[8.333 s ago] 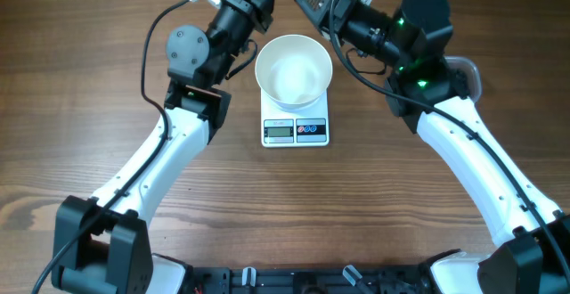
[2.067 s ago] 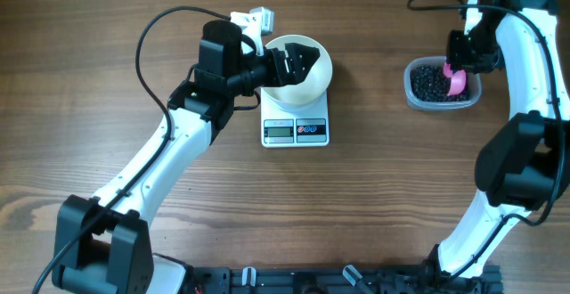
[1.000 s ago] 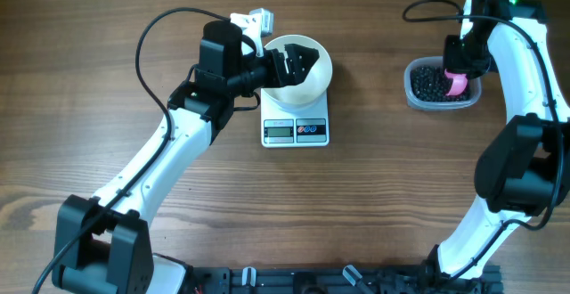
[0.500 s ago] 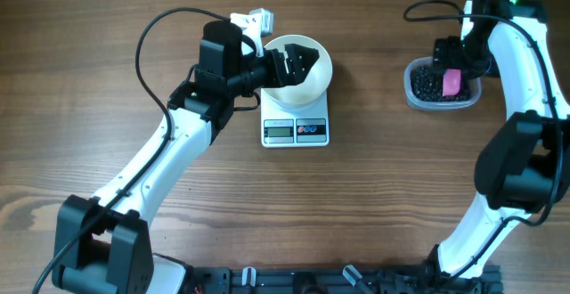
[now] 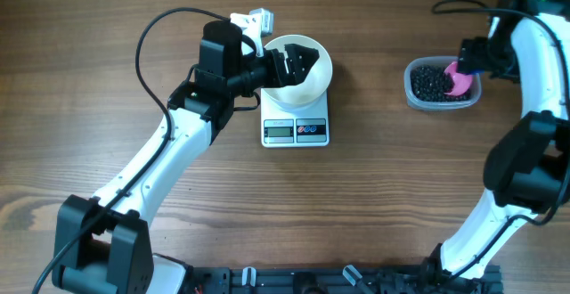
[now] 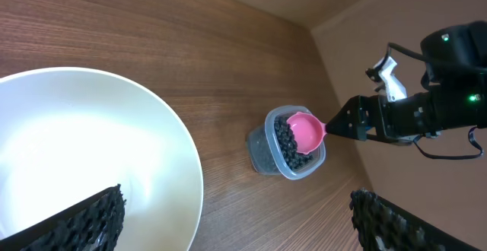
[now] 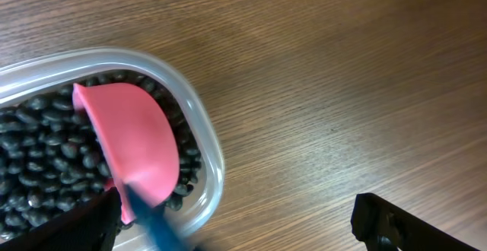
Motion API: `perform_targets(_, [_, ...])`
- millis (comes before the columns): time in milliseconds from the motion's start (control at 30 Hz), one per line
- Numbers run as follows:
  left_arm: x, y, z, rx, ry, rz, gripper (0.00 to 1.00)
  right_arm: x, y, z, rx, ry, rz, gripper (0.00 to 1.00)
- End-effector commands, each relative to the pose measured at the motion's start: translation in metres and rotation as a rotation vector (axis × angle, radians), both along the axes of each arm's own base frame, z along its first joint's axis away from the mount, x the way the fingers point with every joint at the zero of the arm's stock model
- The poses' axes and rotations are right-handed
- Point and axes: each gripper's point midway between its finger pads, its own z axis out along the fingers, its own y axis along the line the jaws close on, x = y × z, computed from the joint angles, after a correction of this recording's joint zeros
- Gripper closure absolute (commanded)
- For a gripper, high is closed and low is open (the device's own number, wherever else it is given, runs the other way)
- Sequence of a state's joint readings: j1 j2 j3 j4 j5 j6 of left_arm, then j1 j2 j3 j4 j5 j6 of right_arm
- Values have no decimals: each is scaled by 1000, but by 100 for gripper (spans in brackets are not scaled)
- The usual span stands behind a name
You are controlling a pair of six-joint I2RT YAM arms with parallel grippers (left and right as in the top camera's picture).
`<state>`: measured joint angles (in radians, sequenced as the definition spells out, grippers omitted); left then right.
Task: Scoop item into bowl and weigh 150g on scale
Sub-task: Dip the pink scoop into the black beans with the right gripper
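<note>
The white bowl [image 5: 307, 85] stands on the scale [image 5: 296, 131]; the part of its inside [image 6: 91, 152] that shows is plain white. My left gripper [image 5: 298, 65] is open over the bowl's left rim, with both fingers [image 6: 84, 220] over the inside. The black beads [image 5: 429, 82] fill a clear tub [image 7: 207, 141] at the right. The pink scoop [image 7: 133, 141] lies on the beads [image 7: 30, 167], its blue handle [image 7: 156, 224] running back beside my left finger. My right gripper [image 7: 236, 201] is open just right of the tub and holds nothing.
The wooden table [image 5: 401, 196] stretches around the scale and the tub. The right arm [image 5: 534, 53] runs along the right edge, and the left arm [image 5: 169, 151] crosses from the front left. A cable [image 5: 151, 36] loops behind the left arm.
My right gripper has opened, let go of the scoop and drawn back to the right. The scoop now rests in the tub. The left arm has moved down and its gripper has opened.
</note>
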<state>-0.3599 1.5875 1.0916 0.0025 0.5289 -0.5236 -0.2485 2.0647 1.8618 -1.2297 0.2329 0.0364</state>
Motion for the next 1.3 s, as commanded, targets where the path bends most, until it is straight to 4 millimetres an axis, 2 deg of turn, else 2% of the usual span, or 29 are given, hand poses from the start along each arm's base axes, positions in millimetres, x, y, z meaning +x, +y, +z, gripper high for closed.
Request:
perform_targets(0, [3,2,5,11,-32,1,0,17,23,-6,169,-56,76,0])
perform_targets(133, [3,2,5,11,-30,1,0,21,35,-6,238,-78,93,0])
perform_targets(200, [3,2,5,11,-31,1,0,27,58,-4,357,-112,178,0])
perform_targets(267, [3,2,5,11,-31,1,0,30,71,-1,429,-139,217,0])
perform_targets(400, [3,2,5,11,-31,1,0,30,71,-1,431,-139,217,1])
perform_targets(467, [3,2,5,11,-31,1,0,30,71,-1,429,-139,221,14])
perform_targets(500, [3,2,5,11,-31,1,0,31,71,-2,427,-142,224,24])
perform_targets(567, [3,2,5,11,-31,1,0,33,70,-6,426,-148,225,38])
perform_targets(667, [3,2,5,11,-31,1,0,32,71,-11,427,-145,221,52])
perform_targets(767, [3,2,5,11,-30,1,0,31,71,-12,428,-142,220,59])
perform_targets(800, [3,2,5,11,-31,1,0,32,71,-12,428,-143,220,64])
perform_targets(867, [3,2,5,11,-31,1,0,33,70,-12,426,-147,221,81])
perform_targets(967, [3,2,5,11,-31,1,0,30,69,-13,418,-134,223,96])
perform_targets(1033, [3,2,5,11,-31,1,0,29,63,-7,381,-135,219,96])
perform_targets(1167, [4,3,5,14,-34,10,0,27,63,26,357,-175,222,96])
perform_targets(1267, [6,4,4,18,-35,18,0,16,46,26,224,-113,182,96])
